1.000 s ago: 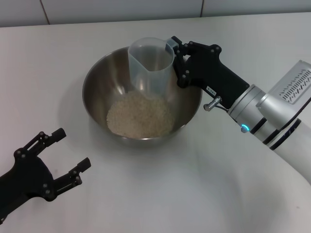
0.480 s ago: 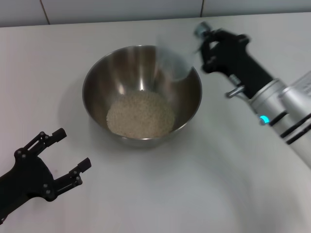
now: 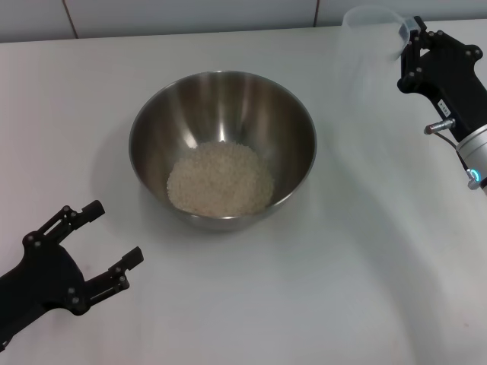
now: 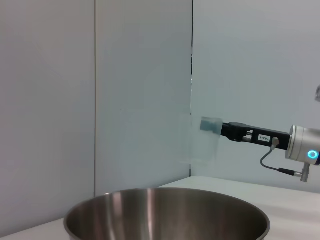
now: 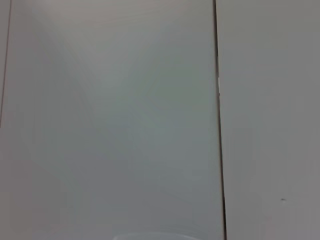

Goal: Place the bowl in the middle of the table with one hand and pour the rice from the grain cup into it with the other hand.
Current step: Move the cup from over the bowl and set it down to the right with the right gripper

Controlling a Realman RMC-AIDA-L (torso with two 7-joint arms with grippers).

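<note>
The left gripper [image 3: 95, 243] hangs low over the near left part of the table [image 3: 319, 289], fingers spread and holding nothing, well apart from the bowl [image 3: 222, 148]; the bowl stands near the middle of the table, and the rice [image 3: 220, 179] lies in a pale heap on its bottom; further right, at the far right corner, the right gripper [image 3: 411, 38] pinches the grain cup [image 3: 370, 34] by its handle side, the cup upright, raised and well clear of the bowl's rim.

Judging by this, both the placing and the pouring look done, and the step in hand is carrying the cup away; the next move calls for a flat, bare spot beside the bowl, a level descent so the cup lands on its base, then a release.

The cup is pale and smeared, so whether any grains remain inside cannot be told; the right arm is cut off at the picture's edge; the right wrist view shows mostly wall, with only a faint curved rim at its edge.
</note>
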